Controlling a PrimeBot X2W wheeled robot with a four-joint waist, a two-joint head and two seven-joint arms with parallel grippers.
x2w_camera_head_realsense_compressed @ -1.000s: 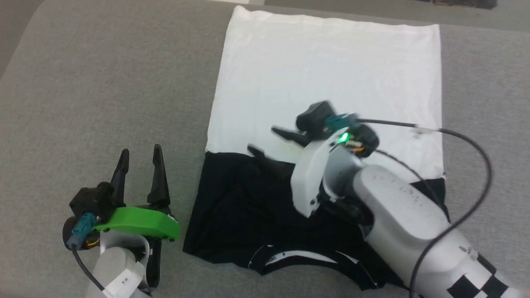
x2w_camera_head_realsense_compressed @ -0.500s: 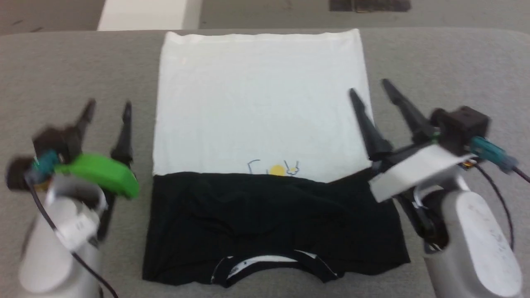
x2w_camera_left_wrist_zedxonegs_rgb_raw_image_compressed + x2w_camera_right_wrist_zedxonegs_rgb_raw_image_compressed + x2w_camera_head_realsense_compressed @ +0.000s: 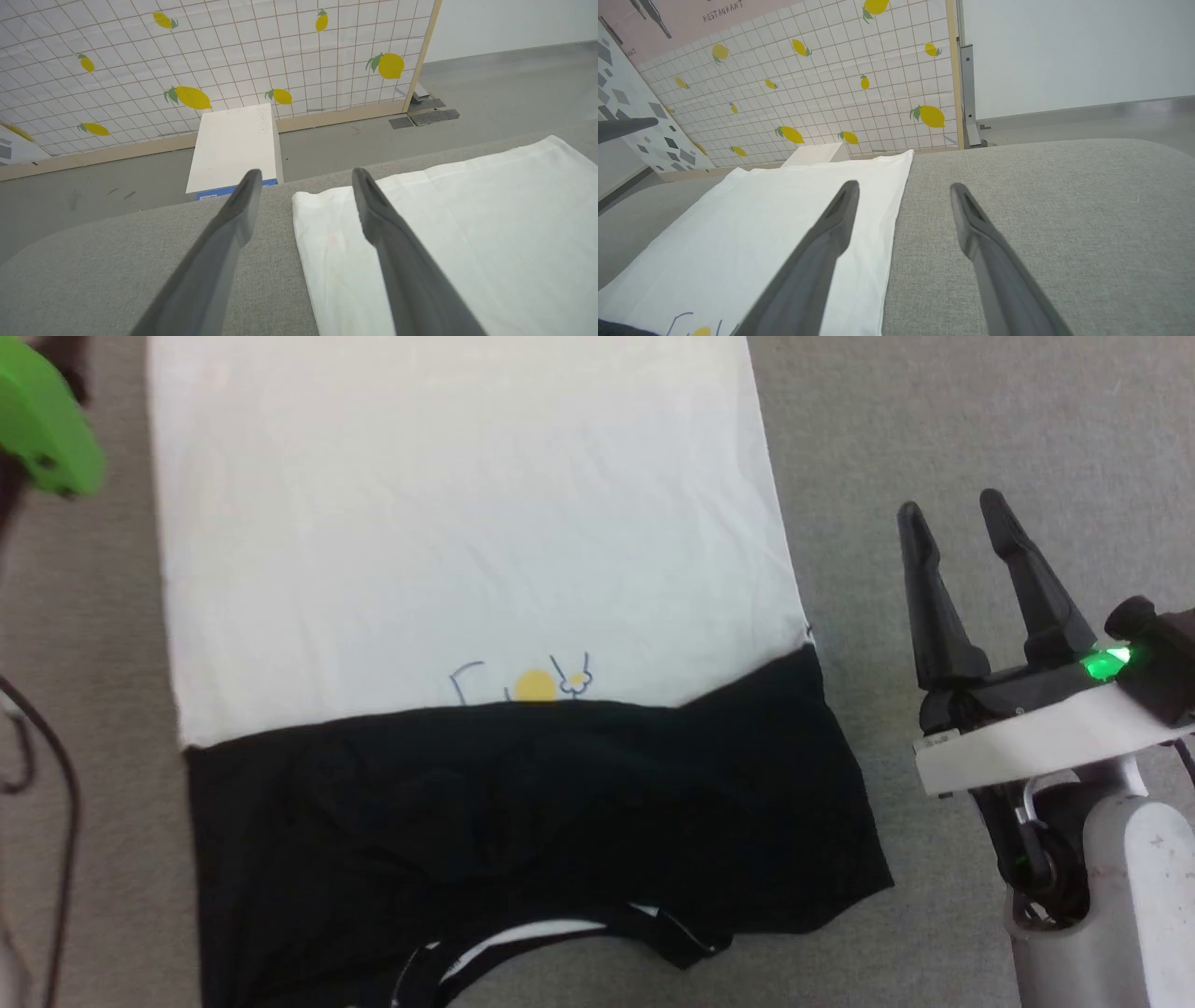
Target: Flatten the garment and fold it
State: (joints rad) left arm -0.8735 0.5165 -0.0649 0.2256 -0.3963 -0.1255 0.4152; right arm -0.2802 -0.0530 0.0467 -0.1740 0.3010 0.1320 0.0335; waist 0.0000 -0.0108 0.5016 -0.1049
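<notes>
One white-and-black soft T-shirt (image 3: 467, 523): I lose its edges at frame top, bottom.
Left gripper (image 3: 306, 171): fingers spread.
Right gripper (image 3: 950, 504): spread, open grey fabric surface (image 3: 980, 411) around.

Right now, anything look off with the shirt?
On the shirt, the black part lies rumpled, and its edge across the white runs askew, higher toward the right. Its right corner flares past the white side edge, and it clips the print.
</notes>
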